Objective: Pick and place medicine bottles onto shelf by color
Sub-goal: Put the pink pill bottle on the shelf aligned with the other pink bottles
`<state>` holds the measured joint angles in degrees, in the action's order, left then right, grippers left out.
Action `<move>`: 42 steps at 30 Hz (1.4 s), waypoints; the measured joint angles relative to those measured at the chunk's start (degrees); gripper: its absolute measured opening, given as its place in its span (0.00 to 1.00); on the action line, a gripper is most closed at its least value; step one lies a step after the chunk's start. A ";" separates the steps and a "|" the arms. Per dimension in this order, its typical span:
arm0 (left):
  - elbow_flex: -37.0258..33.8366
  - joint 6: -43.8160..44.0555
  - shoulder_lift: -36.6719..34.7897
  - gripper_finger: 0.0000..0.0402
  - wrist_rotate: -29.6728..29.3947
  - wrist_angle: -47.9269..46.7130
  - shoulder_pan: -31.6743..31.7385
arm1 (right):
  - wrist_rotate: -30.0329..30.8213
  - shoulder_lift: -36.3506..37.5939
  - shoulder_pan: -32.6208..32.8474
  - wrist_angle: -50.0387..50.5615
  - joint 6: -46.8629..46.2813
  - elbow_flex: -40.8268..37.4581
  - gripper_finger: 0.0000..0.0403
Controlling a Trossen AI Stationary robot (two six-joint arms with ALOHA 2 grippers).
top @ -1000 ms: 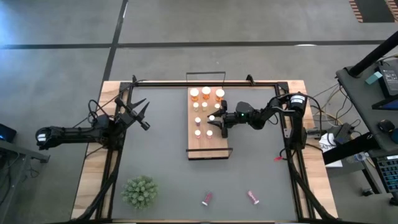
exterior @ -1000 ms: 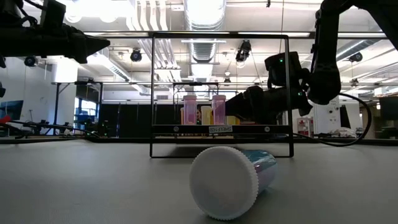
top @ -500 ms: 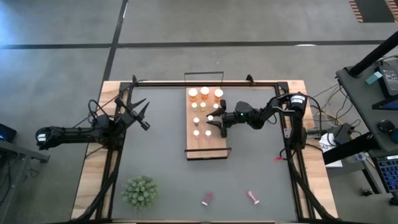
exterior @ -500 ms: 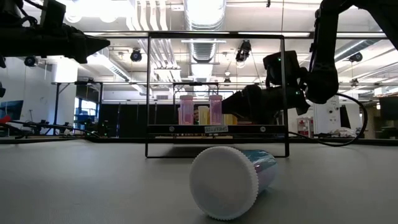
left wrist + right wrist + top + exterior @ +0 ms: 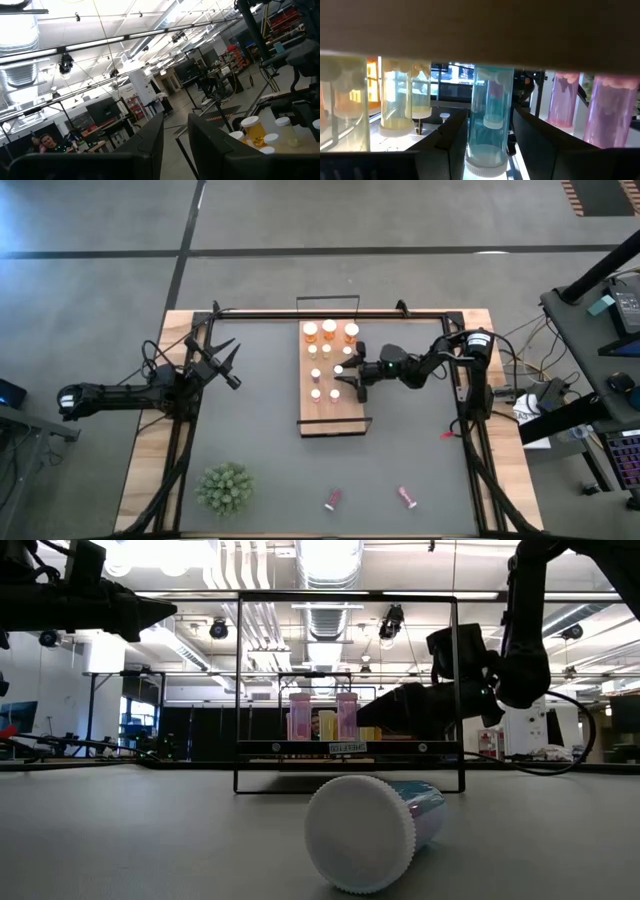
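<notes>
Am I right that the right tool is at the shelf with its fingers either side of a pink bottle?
Not quite: the bottle is teal, not pink. The right wrist view shows the teal bottle between the right tool's open fingers, with the pink bottles off to one side. The high view puts that tool at the shelf.

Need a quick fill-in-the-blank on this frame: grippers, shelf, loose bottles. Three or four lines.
1. The ___ gripper is at the shelf.
2. Between its fingers in the right wrist view stands a ___ bottle.
3. On the table near the plant lie ___ pink bottles.
4. The left gripper is ___.

Missing: right; teal; two; open
</notes>
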<state>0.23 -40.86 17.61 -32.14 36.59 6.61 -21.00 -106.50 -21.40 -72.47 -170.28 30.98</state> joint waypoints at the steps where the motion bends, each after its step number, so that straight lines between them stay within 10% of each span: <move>1: 0.01 0.00 -0.01 0.18 -0.01 0.01 -0.02 | 0.01 0.00 0.01 -0.19 0.00 -0.14 0.37; 11: 0.02 0.00 0.00 0.18 0.00 -0.01 -0.01 | 0.05 -0.02 -0.79 -5.29 -0.17 -3.49 0.39; 25: 0.02 0.00 0.00 0.18 0.00 0.01 -0.02 | 0.45 -0.02 -3.49 -13.54 -2.22 -9.05 0.66; 42: 0.02 0.00 0.00 0.18 0.00 -0.01 0.00 | 4.53 8.40 -3.37 -17.57 2.66 -21.25 0.67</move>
<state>0.25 -40.86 17.61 -32.14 36.58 6.61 -16.47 -98.10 -24.77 -90.04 -167.62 9.73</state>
